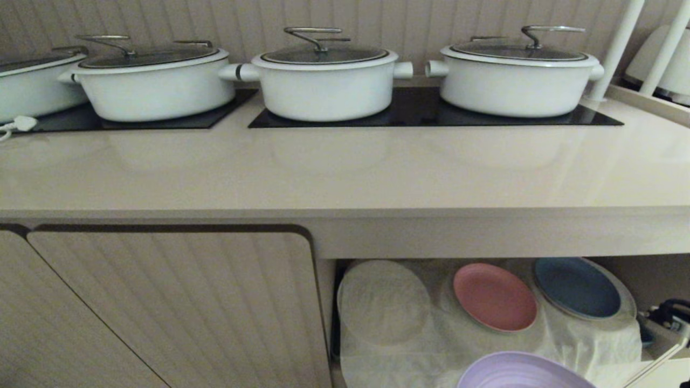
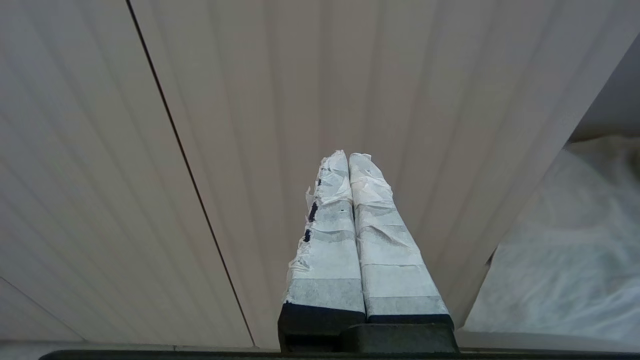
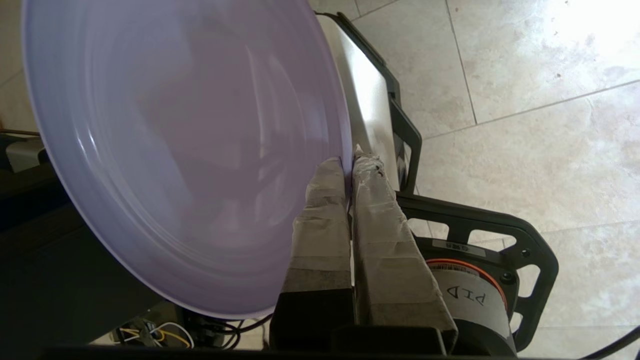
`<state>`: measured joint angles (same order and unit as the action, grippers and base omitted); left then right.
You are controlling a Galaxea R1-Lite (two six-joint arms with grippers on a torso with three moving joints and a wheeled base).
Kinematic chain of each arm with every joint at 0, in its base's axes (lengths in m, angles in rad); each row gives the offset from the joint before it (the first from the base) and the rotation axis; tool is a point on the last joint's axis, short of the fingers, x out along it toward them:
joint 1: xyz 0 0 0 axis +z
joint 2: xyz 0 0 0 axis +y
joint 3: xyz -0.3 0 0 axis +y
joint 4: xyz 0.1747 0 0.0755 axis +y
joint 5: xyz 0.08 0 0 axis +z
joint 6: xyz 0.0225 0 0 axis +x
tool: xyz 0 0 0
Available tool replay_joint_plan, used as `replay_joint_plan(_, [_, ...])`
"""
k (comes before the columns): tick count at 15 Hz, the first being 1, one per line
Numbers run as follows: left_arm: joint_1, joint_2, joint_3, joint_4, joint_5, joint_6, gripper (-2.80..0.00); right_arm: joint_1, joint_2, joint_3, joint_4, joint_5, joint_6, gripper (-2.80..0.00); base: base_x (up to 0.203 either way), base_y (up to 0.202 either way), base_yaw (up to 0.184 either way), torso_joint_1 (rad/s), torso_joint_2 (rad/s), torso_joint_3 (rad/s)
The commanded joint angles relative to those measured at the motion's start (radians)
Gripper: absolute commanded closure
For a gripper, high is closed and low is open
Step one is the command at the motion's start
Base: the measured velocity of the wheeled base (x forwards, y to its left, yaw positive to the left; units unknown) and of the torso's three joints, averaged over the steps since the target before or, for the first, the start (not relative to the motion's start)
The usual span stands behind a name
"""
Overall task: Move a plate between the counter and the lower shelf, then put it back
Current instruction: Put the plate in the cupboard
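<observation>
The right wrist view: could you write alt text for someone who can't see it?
The right gripper, its fingers wrapped in pale tape, is shut on the rim of the lavender plate, which fills most of the picture. Behind them are part of the robot's dark base and a pale tiled floor.

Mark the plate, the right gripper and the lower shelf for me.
plate (image 3: pixel 165 150): right wrist view, inner face.
right gripper (image 3: pixel 348 167): right wrist view, between the tips pinching the rim.
lower shelf (image 1: pixel 431 350): head view, its white sheet.
</observation>
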<state>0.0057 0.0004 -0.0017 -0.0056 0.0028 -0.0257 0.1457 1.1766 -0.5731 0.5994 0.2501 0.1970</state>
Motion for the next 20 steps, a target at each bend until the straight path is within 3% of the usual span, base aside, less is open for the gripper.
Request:
replay_joint_plan(1, [0.000,0.001,0.000,-0.001,0.000,0.000,0.00,0.003,0.000,0.007,0.003,0.001,0.001,0.00,0.000,0.000,0.000,-0.204,0.49,0.283])
replay_joint_plan(12, [0.000,0.001,0.000,-0.001,0.000,0.000,0.00,0.012,0.002,-0.002,0.002,0.001,0.001,0.00,0.000,0.000,0.000,-0.162,0.45,0.283])
replay_joint_plan(20, [0.000,0.001,0.000,-0.001,0.000,0.000,0.00,0.012,0.000,-0.018,0.000,-0.007,0.002,0.00,0.000,0.000,0.000,-0.011,0.04,0.030])
